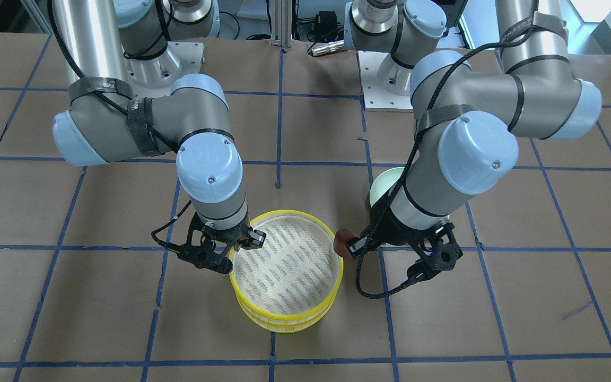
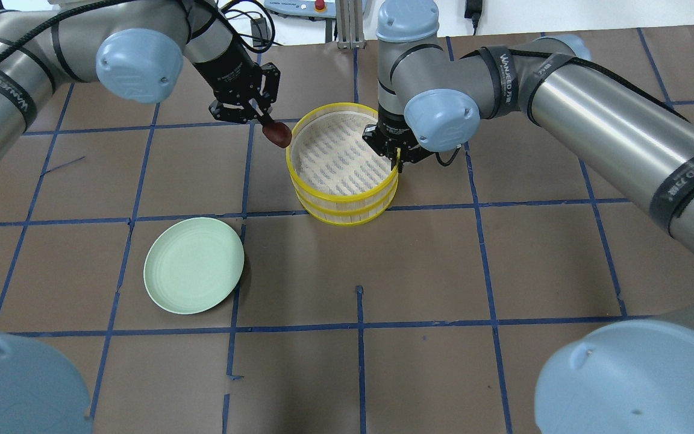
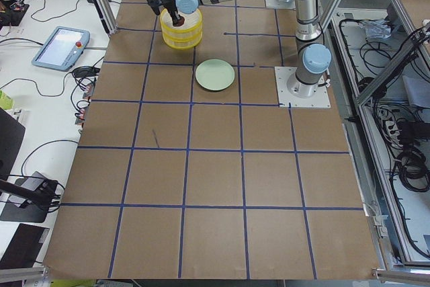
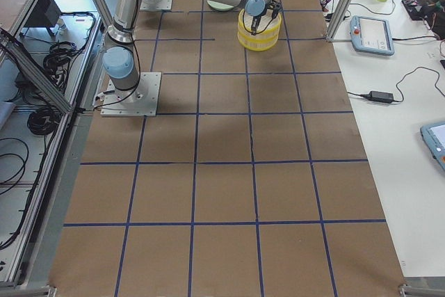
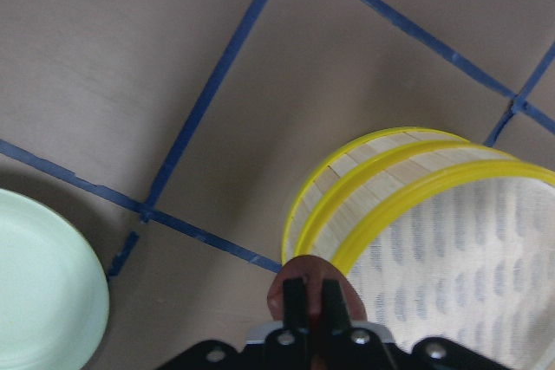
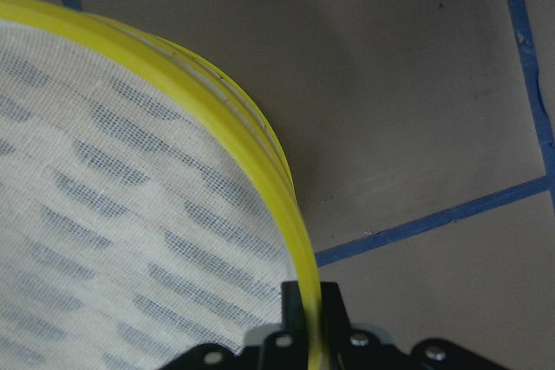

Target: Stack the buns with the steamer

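Note:
The yellow steamer [image 2: 347, 202] stands as two stacked tiers with a white mesh liner on top; the top tier holds nothing. My left gripper [image 2: 265, 123] is shut on the reddish-brown bun [image 2: 279, 135] and holds it just outside the steamer's left rim. The left wrist view shows the bun [image 5: 290, 279] pinched between the fingers, beside the steamer [image 5: 364, 188]. My right gripper [image 2: 396, 161] is shut on the steamer's right rim, and the right wrist view shows that rim [image 6: 234, 136] between the fingers. The white bun is out of view.
A pale green plate [image 2: 194, 264] lies empty on the brown table, left of and nearer the robot than the steamer. It is partly hidden behind my left arm in the front view [image 1: 382, 185]. Blue tape lines grid the table.

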Motion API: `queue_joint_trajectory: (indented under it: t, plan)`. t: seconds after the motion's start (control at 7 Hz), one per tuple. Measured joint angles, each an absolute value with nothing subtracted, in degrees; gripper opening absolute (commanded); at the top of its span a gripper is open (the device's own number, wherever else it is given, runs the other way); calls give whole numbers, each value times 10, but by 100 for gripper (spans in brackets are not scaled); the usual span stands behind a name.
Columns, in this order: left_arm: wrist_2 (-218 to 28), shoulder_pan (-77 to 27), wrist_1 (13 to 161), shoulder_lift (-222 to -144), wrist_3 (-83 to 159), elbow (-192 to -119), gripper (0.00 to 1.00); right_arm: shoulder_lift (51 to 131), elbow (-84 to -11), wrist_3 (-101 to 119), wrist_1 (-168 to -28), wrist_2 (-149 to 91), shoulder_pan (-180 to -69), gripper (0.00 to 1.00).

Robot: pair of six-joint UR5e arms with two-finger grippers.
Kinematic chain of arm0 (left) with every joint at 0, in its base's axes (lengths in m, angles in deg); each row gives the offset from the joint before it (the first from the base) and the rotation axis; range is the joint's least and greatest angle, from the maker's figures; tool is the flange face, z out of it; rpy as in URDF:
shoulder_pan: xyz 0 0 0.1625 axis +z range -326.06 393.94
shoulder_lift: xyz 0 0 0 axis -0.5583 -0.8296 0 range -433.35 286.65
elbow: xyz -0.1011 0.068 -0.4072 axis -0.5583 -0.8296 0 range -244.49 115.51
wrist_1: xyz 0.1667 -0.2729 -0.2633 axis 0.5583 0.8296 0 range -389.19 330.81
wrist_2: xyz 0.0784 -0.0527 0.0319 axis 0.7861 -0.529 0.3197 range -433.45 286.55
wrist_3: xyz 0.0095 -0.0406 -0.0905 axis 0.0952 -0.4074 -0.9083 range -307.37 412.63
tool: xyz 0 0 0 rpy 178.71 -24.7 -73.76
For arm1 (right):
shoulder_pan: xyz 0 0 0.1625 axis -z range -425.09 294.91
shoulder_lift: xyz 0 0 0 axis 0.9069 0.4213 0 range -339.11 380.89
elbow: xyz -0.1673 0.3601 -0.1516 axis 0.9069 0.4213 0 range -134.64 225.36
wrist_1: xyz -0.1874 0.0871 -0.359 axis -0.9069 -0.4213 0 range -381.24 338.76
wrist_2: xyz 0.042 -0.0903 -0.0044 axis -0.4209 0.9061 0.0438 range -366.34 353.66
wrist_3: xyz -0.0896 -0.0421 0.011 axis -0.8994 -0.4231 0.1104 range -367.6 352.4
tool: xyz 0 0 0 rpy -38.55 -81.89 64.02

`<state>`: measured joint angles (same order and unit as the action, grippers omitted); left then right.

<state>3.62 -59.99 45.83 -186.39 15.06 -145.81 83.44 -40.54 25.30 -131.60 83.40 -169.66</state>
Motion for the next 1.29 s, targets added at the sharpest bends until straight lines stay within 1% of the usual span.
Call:
queue_joint_trajectory:
  t: [0.14, 0.29, 0.43, 0.57, 1.0, 1.29]
  plan:
    - [19, -612, 446, -1869, 120, -1460, 1, 837, -410, 241, -1320, 835, -1696, 100]
    - [-5, -621, 433, -1876, 99, -1462, 41, 841, -412, 208, -1322, 839, -1692, 100]
    - [-21, -626, 427, -1883, 92, -1464, 76, 853, -412, 156, -1320, 841, -1676, 100]
    - [-29, -627, 425, -1887, 99, -1466, 98, 875, -413, 104, -1307, 840, -1647, 100]
    - [-28, -628, 429, -1881, 143, -1467, 99, 969, -403, -54, -1212, 834, -1553, 100]
    - [17, -628, 482, -1825, 228, -1457, 99, 1036, -379, -84, -1118, 834, -1546, 100]
